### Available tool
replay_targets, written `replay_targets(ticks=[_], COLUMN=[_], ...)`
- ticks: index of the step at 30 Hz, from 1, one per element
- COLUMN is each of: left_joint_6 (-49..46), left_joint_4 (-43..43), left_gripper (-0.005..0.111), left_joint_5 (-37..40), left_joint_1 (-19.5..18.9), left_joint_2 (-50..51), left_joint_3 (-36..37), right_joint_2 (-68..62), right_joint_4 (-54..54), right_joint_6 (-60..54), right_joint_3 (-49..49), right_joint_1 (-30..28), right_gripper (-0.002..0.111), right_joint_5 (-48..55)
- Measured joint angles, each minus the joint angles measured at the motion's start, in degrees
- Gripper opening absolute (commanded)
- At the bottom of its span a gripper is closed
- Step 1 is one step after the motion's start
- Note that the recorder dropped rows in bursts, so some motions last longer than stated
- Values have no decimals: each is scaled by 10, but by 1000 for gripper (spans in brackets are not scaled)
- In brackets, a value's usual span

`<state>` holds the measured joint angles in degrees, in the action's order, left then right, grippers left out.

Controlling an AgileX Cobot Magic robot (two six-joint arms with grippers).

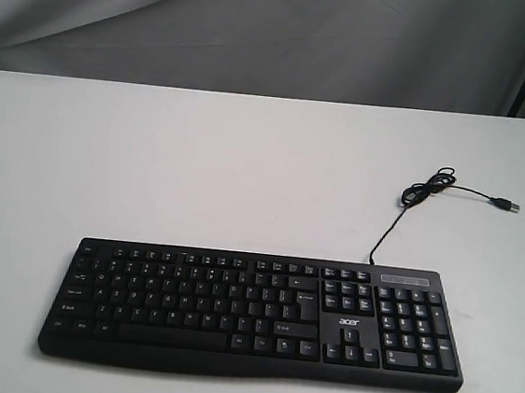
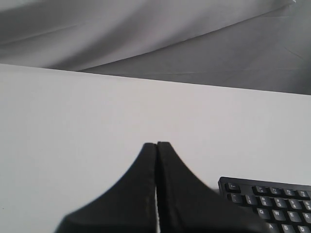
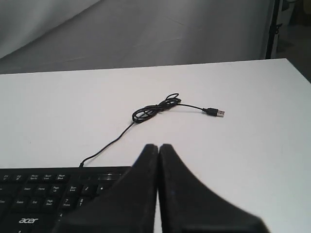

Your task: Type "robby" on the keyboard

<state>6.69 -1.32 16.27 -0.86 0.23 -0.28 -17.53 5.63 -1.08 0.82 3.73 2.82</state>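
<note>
The black keyboard (image 1: pixel 255 313) with white legends and an "acer" logo lies flat near the table's front edge. Neither arm shows in the exterior view. In the left wrist view my left gripper (image 2: pixel 157 144) is shut and empty, with the keyboard's Esc corner (image 2: pixel 265 201) beside its fingers. In the right wrist view my right gripper (image 3: pixel 158 146) is shut and empty, over the keyboard's number-pad end (image 3: pixel 53 196).
The thin black USB cable (image 1: pixel 428 188) runs from the keyboard's back edge into a small coil, its plug (image 1: pixel 505 203) lying loose toward the right. The cable (image 3: pixel 155 109) also shows beyond my right gripper. A white table (image 1: pixel 199 171) carries everything; grey cloth hangs behind.
</note>
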Motion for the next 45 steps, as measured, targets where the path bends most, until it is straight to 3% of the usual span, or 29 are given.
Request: replay_targets(ticks=[11, 45], left_joint_6=[0, 0], left_joint_4=[0, 0], left_gripper=[0, 0], left_joint_5=[0, 0], left_joint_1=[0, 0], left_joint_2=[0, 0], left_joint_3=[0, 0], right_joint_2=[112, 115], right_joint_4=[-71, -75], right_joint_6=[0, 0], right_joint_3=[-6, -6], right_joint_1=[-1, -1], right_gripper=[0, 0], right_joint_5=[123, 130])
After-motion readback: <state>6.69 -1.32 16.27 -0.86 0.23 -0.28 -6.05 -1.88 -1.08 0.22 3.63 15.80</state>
